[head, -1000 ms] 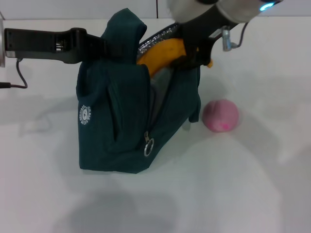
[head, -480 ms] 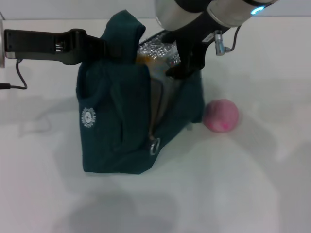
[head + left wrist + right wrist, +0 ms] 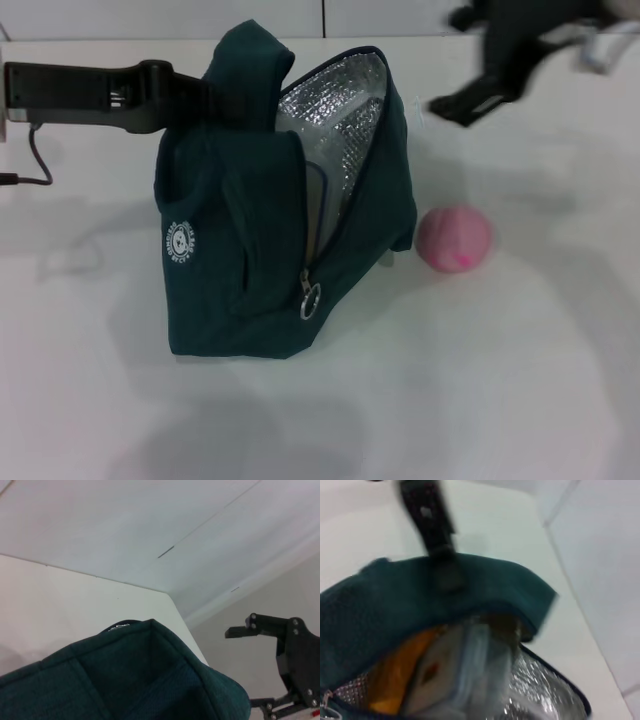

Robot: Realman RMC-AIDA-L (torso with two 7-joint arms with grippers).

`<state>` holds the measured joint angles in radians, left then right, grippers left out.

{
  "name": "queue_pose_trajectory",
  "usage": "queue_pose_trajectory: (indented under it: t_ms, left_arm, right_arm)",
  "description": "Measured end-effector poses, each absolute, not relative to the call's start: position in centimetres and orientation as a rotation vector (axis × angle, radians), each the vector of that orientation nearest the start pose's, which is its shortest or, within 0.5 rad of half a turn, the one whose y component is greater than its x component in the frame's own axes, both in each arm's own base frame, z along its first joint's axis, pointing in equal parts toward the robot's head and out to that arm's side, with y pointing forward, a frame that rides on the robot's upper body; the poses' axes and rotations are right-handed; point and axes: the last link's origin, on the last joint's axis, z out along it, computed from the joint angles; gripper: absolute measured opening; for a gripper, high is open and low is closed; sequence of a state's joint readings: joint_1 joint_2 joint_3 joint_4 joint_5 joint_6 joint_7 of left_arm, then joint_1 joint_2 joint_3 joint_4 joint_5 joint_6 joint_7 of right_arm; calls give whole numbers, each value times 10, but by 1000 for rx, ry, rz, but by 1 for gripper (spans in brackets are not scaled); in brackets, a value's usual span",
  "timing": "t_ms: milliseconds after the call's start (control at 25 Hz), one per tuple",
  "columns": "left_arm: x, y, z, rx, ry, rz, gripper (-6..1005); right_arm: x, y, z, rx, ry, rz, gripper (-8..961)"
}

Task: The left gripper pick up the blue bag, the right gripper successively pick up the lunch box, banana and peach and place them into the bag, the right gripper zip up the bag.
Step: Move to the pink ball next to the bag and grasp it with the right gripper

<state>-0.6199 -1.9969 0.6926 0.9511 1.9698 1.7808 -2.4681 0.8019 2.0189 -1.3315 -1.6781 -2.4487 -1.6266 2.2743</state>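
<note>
The dark blue-green fabric bag with silver foil lining [image 3: 290, 220] stands on the white table [image 3: 520, 380] toward its far left, mouth gaping; the left gripper [image 3: 195, 95] pinches its top flap. Inside, seen from the right wrist, lie the yellow banana [image 3: 395, 675] and a pale lunch box [image 3: 445, 675]. The round pink peach [image 3: 454, 238] sits just right of the bag, toward the table's middle. The right gripper [image 3: 470, 95], empty, hovers near the far right edge with fingers spread. For the peach, I would descend straight over it and close gently (it may roll). The bag's right wall crowds the approach.
</note>
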Motion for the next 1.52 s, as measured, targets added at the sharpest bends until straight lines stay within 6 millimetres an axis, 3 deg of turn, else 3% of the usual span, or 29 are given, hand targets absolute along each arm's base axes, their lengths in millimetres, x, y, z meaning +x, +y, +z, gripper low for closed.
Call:
queue_pose_trajectory:
  t_ms: [200,280,440,960,1520]
  left_arm:
    - [-201,356,77,-2584,-1625,-785,39]
    - [-200,357,77,-2587,-1623,-784,39]
    - [-198,358,77,-2592,-1618,-784,39]
    - [-197,358,77,-2597,-1612,-783,40]
    - [-195,357,73,-2618,-1604,-771,40]
  right_arm:
    - [94,372,65,-2680,257,-234,885]
    - [114,375,57,-2703,371,-254,885]
    - [134,384,39,-2738,528,-279,885]
    - [149,394,-6,-2815,641,-334,884]
    - [161,396,-30,-2835,629,-325,882]
